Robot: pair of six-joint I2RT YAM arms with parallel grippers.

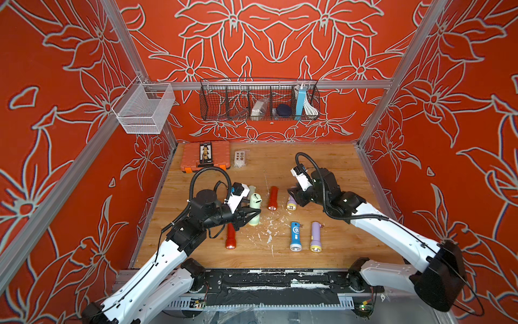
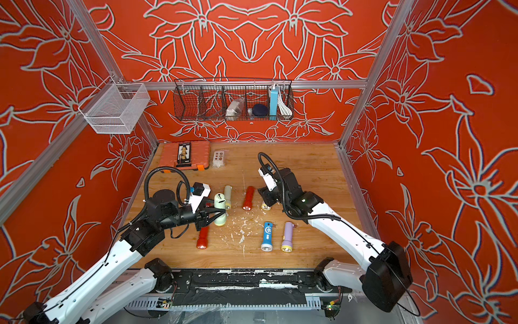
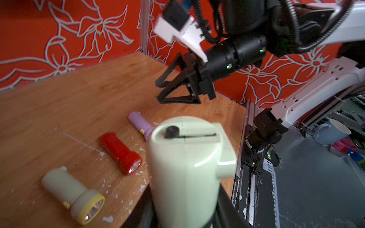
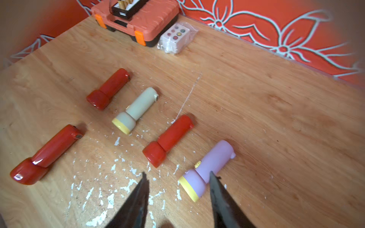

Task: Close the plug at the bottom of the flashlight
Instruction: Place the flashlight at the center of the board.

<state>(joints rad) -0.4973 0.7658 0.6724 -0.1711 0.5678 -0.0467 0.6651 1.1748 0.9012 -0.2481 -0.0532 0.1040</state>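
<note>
Flashlight stands in left gripper; bare table wood lines the left edge.

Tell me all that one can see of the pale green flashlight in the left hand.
The pale green flashlight looks like glossy plastic. The left hand is shut on its body, holding it roughly upright, bottom end up. That end shows a thin dark slit with a small black knob at one end; a squarish lug juts sideways. Its lens is hidden.
</note>
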